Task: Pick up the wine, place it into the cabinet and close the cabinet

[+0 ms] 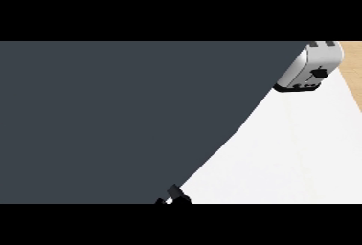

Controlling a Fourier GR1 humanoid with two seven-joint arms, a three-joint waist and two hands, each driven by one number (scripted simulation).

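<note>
A flat dark grey cabinet panel (120, 119) fills your view's left; the wine is not visible, so its placement is unconfirmed. At bottom centre, black fingertips of one hand (174, 195) show, grasp undeterminable. Right: white counter (297, 153), silver toaster (308, 69).

Cabinet door (113, 119) across the left; toaster (309, 67) far right on the counter (297, 153).

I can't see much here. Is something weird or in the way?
Yes. A big dark grey panel fills the view's left, hiding most of the counter. The toaster stands upright. No wine shows.
</note>
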